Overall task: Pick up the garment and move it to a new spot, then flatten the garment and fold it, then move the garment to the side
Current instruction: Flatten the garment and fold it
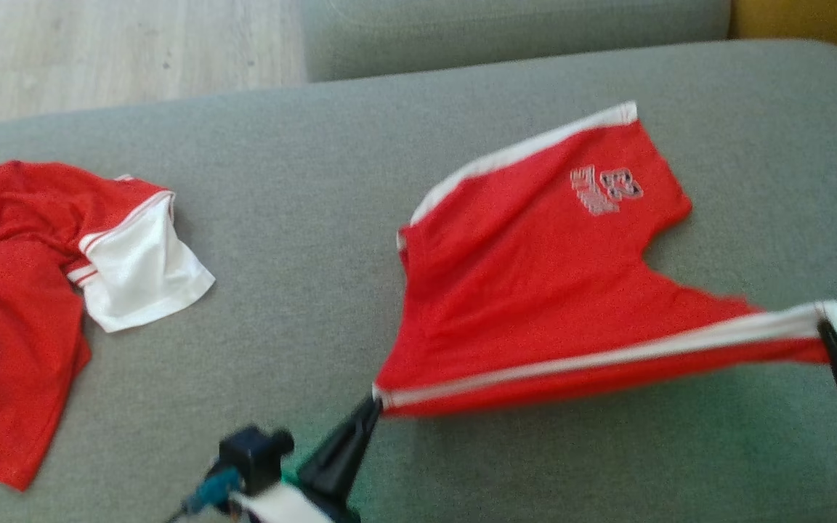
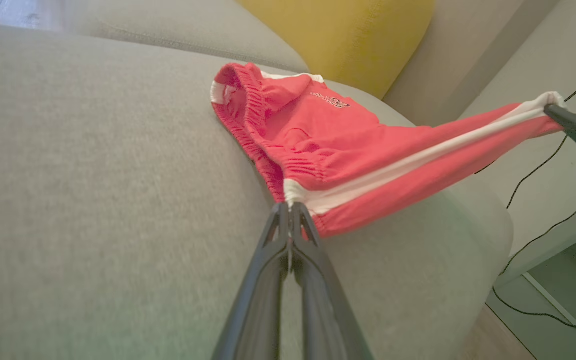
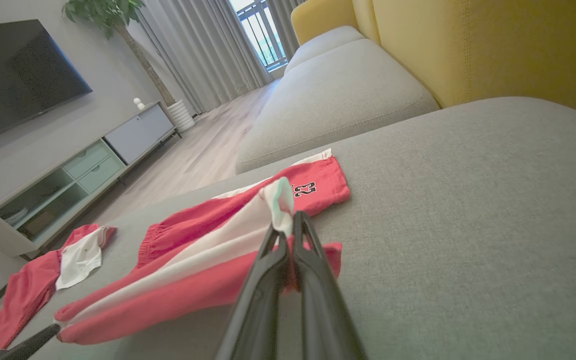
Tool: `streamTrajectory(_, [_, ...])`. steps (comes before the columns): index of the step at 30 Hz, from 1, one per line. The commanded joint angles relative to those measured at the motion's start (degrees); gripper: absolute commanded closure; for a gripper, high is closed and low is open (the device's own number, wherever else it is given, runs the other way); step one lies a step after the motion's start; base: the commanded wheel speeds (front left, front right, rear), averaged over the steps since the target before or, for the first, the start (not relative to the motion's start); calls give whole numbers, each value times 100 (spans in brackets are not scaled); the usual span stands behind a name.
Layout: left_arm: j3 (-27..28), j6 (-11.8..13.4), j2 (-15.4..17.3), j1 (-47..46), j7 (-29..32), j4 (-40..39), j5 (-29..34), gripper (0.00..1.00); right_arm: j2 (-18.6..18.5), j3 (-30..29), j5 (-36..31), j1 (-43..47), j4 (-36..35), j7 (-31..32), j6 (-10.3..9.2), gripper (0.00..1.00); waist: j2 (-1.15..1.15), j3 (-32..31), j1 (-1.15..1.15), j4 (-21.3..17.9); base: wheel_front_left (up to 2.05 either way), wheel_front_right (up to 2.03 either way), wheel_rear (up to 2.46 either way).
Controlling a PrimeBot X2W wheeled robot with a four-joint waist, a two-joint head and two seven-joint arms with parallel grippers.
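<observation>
Garment: red fabric shorts with white side stripe (image 1: 535, 290), stretched between both grippers, far leg lying on the grey sofa cushion (image 1: 302, 305).
Left gripper (image 1: 373, 408): clenched on the waistband corner.
Right gripper (image 1: 827, 328): clenched on the stripe's hem end.
Nearby: crumpled red-and-white shirt (image 1: 26, 290), well apart, on the left.

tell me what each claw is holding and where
Both hold the red shorts: the left claw pinches the waistband end of the white side stripe, the right claw its hem end.
</observation>
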Motion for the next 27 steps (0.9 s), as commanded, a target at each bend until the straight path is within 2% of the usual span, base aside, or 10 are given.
streamTrajectory(1, [167,108,242,113,79,-348,-99,100,-201,-231,-7,244,-273,-21,43,100,0,-147,3,76,0,0,0])
streamTrajectory(7, [152,369,596,524,492,-1337,-290,100,-54,-869,-118,993,-772,171,43,100,0,-181,3,198,0,0,0])
streamTrajectory(11, [271,430,564,393,736,-1740,-537,100,210,-1106,-254,914,-828,408,43,100,0,-93,3,272,0,0,0])
streamTrajectory(17, [428,332,157,-201,1272,-1826,-1123,100,392,-1141,-390,249,-559,767,43,100,0,244,3,353,0,0,0])
streamTrajectory(22, [605,324,-151,-825,1796,-1728,-1611,100,395,-958,-337,-653,-220,1041,43,100,0,589,3,351,0,0,0])
streamTrajectory(27, [801,424,-221,-1447,2228,-1467,-1842,100,336,-537,-128,-1718,231,1405,43,100,0,951,3,353,0,0,0])
